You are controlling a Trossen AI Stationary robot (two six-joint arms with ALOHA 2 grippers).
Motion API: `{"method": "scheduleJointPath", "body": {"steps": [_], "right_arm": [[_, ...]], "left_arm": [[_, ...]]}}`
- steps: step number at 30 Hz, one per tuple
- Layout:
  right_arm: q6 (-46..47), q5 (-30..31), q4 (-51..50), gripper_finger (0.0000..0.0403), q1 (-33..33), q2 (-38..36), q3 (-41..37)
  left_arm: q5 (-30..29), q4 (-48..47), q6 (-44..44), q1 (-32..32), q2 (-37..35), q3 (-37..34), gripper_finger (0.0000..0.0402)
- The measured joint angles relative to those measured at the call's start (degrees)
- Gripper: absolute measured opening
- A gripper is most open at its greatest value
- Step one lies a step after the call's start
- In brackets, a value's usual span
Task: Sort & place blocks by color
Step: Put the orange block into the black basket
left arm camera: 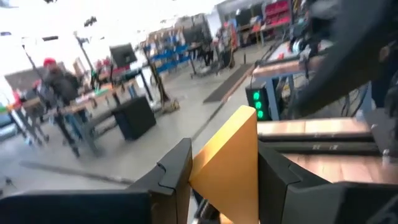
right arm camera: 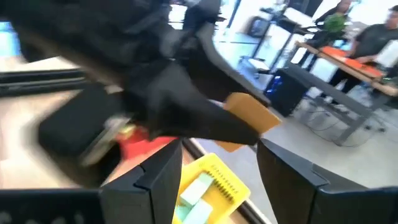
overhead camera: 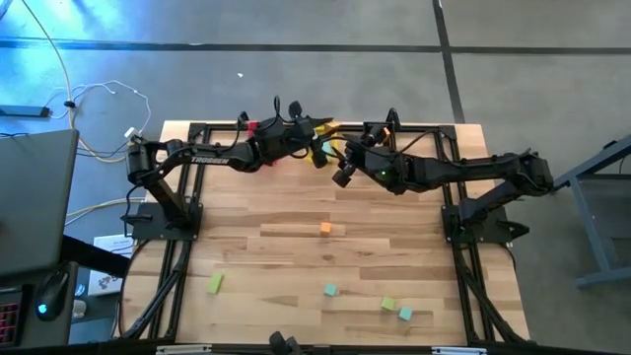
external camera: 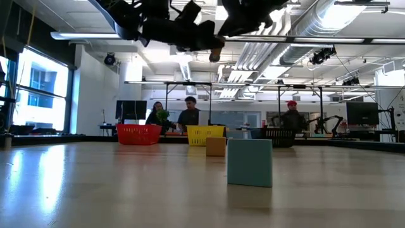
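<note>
- Both arms reach over the far edge of the counter [overhead camera: 296, 247], near its middle, and their pincers meet there, close together; in the low view they hang dark above the counter top
- Left pincer [left arm camera: 224, 180] is clenched on an orange block [left arm camera: 229, 165], which sits squeezed between its two dark fingers [left arm camera: 177, 171]; in the right wrist view the same orange block [right arm camera: 250, 116] shows at the tip of the left arm
- Right pincer [right arm camera: 219, 163] stands released, its fingers spread with nothing between them, just beside the left one
- Below the right pincer lies a yellow bin [right arm camera: 217, 180] holding light green blocks [right arm camera: 193, 190]; a red bin [right arm camera: 140, 144] shows beside it, partly hidden by the left arm
- On the counter: a small orange block [overhead camera: 325, 229] near the centre; a yellow-green bar [overhead camera: 215, 284] toward the near left corner; a teal block [overhead camera: 330, 290] near the near edge; a yellow-green block [overhead camera: 388, 305] and a teal one [overhead camera: 405, 314] just beside each other toward the near right corner
- People sit at tables in the room behind
</note>
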Motion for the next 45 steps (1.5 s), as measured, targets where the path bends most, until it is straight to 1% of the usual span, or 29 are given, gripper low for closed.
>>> {"method": "scheduleJointPath", "body": {"steps": [4, 11, 17, 20, 26, 30, 31, 36, 45], "right_arm": [[-1.54, 3.41, 3.81, 0.0195, 0.00, -0.59, -0.02], [-1.61, 2.93, 7.11, 0.0195, 0.00, -4.51, -0.04], [-1.72, -2.84, 11.37, 0.0195, -0.20, -5.76, -0.09], [-2.81, -3.09, 13.44, 0.0195, -0.37, -5.79, -0.09], [-2.94, -3.94, 14.36, 0.0195, -2.02, -5.61, -0.09], [-1.94, -9.24, 15.12, 0.0195, -3.36, -4.75, -0.11], [-1.99, -9.63, 14.97, 0.0195, -3.55, -4.68, -0.11], [-2.01, -10.16, 15.18, 0.0195, -3.93, -4.69, -0.11], [-1.27, -10.27, 16.05, 0.0195, -4.24, -4.28, -0.11]], "left_arm": [[0.08, 3.81, 2.45, -1.10, -0.02, 0.00, 0.0100], [-1.44, 10.11, 3.48, -1.40, -0.05, 0.00, 0.0101], [-1.44, 12.38, 3.48, -1.40, -0.11, 0.02, 0.0103], [-1.30, 13.00, 3.46, -1.47, -0.11, 0.04, 0.0102], [-1.30, 14.39, 3.48, -2.50, -0.11, 0.07, 0.0104], [-1.33, 14.53, 4.26, -3.16, -0.13, 0.07, 0.0105], [-1.53, 14.54, 4.82, -3.26, -0.13, 0.07, 0.0104], [-4.65, 14.26, 6.67, -3.65, -0.13, 0.07, 0.0106], [-4.68, 14.35, 6.50, -4.20, -0.13, 0.07, 0.0105]]}}
